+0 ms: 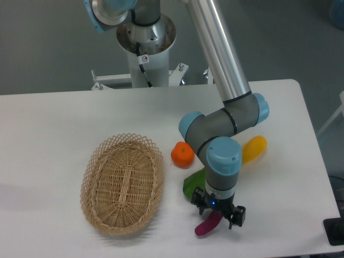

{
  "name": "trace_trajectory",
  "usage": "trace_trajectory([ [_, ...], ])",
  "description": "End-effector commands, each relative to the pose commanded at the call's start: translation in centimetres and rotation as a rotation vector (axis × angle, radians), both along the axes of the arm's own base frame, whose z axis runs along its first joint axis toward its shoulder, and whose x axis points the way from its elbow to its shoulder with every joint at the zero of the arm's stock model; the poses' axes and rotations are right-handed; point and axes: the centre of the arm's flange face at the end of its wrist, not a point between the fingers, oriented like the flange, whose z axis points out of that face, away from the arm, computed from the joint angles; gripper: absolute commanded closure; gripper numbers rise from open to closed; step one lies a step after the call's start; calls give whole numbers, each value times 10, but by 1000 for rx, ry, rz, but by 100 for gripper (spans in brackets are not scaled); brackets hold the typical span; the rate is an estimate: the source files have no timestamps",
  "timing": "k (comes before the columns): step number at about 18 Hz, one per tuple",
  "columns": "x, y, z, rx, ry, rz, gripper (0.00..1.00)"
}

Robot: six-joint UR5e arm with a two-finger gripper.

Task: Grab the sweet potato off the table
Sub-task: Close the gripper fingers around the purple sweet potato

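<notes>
Magenta-purple and lying near the front edge of the white counter (48, 129), the sweet potato (207, 226) sits slanted, its lower end toward the left and its upper end tucked up under the claw (219, 214). The claw hangs right over that upper end, pointing straight down, its dark fingers spread to either side of the tuber, one at the left by the green leaf, one out at the right. The fingers stand apart, not pressed onto the tuber, and whether either pad touches it is too fine to tell from this angle. The sweet potato looks to be resting on the counter. Just behind the claw, a green leafy vegetable (192, 185) pokes out from under the wrist, partly hidden by it. An orange (182, 154) sits just beyond the leaf, close to the arm's grey elbow. A yellow-orange oblong vegetable (253, 149) shows to the right of the arm, its near end hidden behind the blue-capped joint. Over on the left, well apart from the tuber, lies an oval wicker basket (122, 183).
</notes>
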Motion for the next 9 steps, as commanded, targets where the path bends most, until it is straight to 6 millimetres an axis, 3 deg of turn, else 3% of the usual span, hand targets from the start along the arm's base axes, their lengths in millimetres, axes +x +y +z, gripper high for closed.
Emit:
trace_trajectory([
  [2, -1, 0, -1, -5, 6, 1, 68],
  [9, -3, -1, 3, -21, 30, -5, 76],
])
